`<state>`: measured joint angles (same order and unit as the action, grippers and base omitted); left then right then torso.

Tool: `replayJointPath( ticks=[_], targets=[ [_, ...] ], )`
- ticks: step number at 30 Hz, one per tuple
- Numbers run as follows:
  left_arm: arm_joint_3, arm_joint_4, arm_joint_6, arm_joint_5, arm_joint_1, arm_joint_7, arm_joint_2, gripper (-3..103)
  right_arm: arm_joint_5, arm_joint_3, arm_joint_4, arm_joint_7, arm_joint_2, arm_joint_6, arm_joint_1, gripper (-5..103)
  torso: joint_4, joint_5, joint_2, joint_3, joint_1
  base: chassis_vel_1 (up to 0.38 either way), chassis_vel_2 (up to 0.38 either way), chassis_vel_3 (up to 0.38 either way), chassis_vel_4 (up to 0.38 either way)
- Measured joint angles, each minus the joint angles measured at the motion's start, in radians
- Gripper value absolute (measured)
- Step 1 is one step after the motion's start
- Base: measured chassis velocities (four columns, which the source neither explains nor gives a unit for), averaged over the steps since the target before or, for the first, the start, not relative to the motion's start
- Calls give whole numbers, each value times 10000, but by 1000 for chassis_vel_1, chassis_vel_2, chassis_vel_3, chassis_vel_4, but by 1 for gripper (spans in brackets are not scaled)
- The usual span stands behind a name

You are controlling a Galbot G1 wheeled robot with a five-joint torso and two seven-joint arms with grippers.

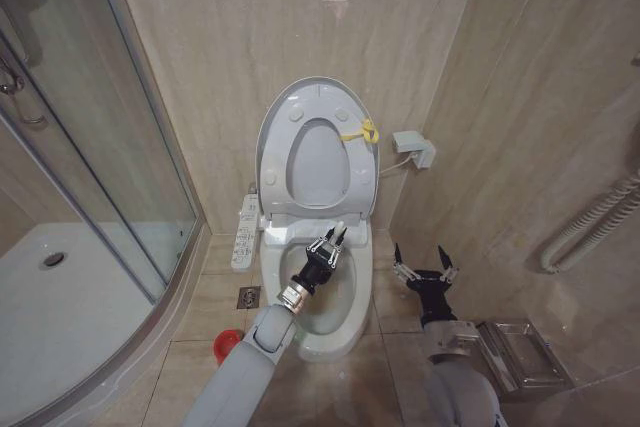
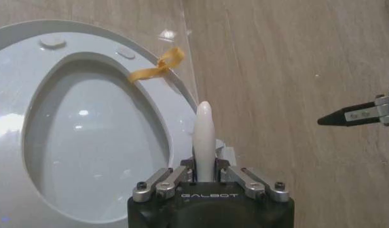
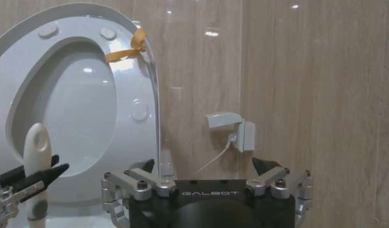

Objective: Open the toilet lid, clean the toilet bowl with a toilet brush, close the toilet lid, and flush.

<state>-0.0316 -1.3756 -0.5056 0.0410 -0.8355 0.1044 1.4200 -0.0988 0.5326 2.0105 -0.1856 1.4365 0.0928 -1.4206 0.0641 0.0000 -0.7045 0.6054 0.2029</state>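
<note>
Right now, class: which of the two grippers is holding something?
The left gripper, over the toilet bowl, is shut on the toilet brush handle; the right gripper is open and empty.

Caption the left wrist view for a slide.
Left gripper shut on the toilet brush handle, before the raised toilet lid and its yellow-tied seat.

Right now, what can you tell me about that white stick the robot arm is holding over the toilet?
It is the toilet brush: a thin, smooth, glossy white handle, plastic by its look, with a rounded tip. The left gripper is shut on it, handle end pointing up, over the toilet bowl. Its bristle end is hidden.
</note>
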Motion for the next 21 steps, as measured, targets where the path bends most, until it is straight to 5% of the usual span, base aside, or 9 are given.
replayJointPath(
  ticks=[8, 21],
  targets=[
    [28, -1141, 752, 943, -404, -195, -360, 19, 0, 0, 0, 0, 0, 0, 0, 100, 1, 1, 0, 0, 0, 0, 0, 0, 0],
    [702, -3120, 1366, 1119, -1685, -423, -982, 19, 0, 0, 0, 0, 0, 0, 0, 100, 0, -1, 0, 0, 0, 0, 0, 0, 0]
  ],
)
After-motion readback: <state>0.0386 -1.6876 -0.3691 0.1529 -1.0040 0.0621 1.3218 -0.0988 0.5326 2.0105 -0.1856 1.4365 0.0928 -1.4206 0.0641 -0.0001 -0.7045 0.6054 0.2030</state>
